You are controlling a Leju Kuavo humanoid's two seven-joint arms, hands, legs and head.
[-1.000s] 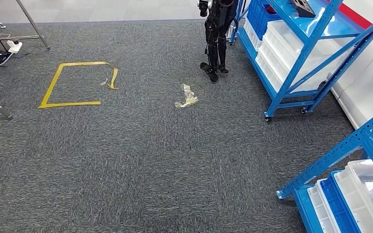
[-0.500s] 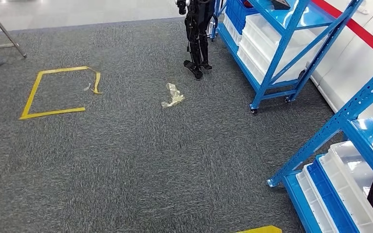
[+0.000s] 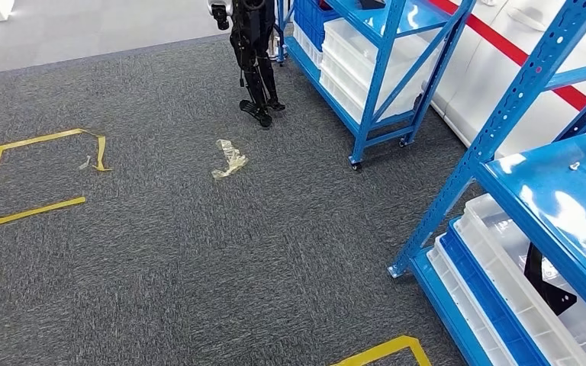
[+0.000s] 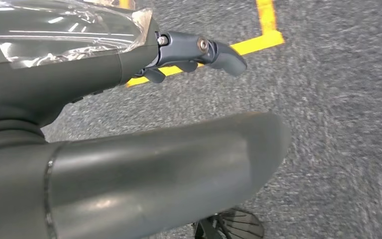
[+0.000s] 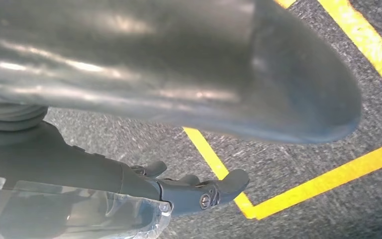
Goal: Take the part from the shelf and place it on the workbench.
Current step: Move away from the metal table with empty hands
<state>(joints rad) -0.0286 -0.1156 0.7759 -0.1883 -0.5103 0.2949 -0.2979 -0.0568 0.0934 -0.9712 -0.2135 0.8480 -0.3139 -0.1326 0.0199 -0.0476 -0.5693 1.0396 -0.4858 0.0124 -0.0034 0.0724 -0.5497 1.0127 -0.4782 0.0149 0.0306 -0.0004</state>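
The black part [image 3: 547, 284] sits in a white bin [image 3: 530, 305] on the blue shelf's [image 3: 557, 202] bottom level, well away from both hands. Left hand [image 4: 129, 99] and right hand [image 5: 144, 124] hang over grey carpet [image 3: 198, 259] with yellow tape [image 5: 328, 174], fingers loose, grasping nothing.

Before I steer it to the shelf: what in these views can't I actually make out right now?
- Black part in the white bin: head view, upper end hidden under the blue shelf board.
- Other robot: head view, cut off at the top edge.
- Left hand and right hand: wrist views, fingers mostly hidden behind the thumb and cover, carpet blurred.
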